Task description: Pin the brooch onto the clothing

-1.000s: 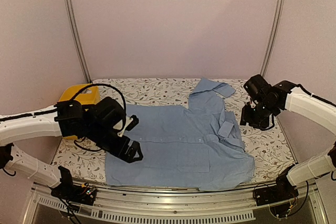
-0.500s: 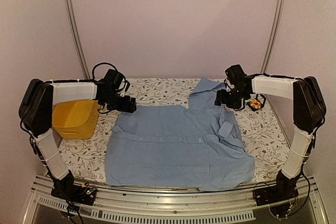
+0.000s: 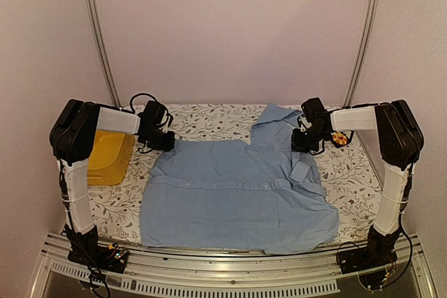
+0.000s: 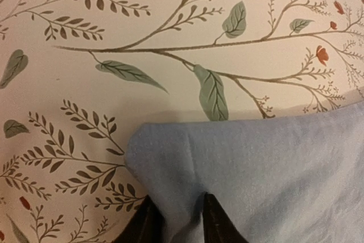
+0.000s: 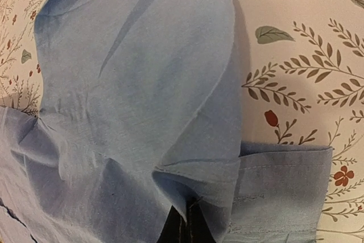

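The clothing (image 3: 237, 193), a light blue shirt, lies spread on the floral table. My left gripper (image 3: 165, 142) is at its far left corner. In the left wrist view it (image 4: 177, 223) is still closing on the clothing (image 4: 273, 163), with cloth between the dark fingertips (image 4: 213, 220). My right gripper (image 3: 307, 144) is at the far right of the shirt, below the collar. In the right wrist view it (image 5: 186, 229) is shut on a raised fold of the clothing (image 5: 131, 83). The brooch (image 3: 340, 138), small and orange-yellow, lies on the table just right of the right gripper.
A yellow basket (image 3: 105, 162) stands at the left edge of the table, beside the left arm. The floral tablecloth (image 3: 209, 120) shows bare behind the shirt. Metal posts (image 3: 98, 40) rise at the back corners.
Both arms have folded lower and reached out. Each gripper has come down onto the shirt, the left still closing at the far left corner, the right closed on its cloth near the collar.
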Controlling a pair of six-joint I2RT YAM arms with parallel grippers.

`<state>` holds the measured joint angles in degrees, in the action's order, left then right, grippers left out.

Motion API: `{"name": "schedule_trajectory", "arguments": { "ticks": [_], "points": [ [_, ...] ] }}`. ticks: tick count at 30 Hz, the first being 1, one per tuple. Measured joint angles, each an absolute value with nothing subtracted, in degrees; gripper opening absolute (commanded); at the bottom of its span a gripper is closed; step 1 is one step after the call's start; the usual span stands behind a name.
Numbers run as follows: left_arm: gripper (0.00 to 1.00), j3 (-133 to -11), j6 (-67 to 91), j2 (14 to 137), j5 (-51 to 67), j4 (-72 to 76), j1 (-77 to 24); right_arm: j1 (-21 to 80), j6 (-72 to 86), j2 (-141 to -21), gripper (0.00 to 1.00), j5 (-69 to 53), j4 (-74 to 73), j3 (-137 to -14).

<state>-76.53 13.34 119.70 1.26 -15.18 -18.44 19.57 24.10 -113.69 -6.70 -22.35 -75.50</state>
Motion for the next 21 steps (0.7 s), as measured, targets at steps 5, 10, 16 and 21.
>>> {"name": "schedule_trajectory", "arguments": {
  "ticks": [5, 10, 16, 21],
  "points": [
    [0.00, -72.29, 13.56, 117.97, 1.80, -10.79, -18.33, 16.21, 24.14, -113.43, 0.00, -6.48, -21.32, -73.01],
    [0.00, -66.52, 13.96, 113.21, 0.47, -11.64, -18.31, 13.63, 24.08, -111.13, 0.00, -5.26, -22.85, -70.00],
    [0.00, -60.34, 15.03, 106.94, -0.67, -12.56, -18.35, 13.50, 23.99, -103.13, 0.08, -6.07, -23.18, -64.84],
    [0.23, -59.22, 15.18, 106.61, -0.67, -12.93, -18.35, 13.52, 24.05, -104.16, 0.31, -6.13, -24.45, -63.99]
  ]
}}
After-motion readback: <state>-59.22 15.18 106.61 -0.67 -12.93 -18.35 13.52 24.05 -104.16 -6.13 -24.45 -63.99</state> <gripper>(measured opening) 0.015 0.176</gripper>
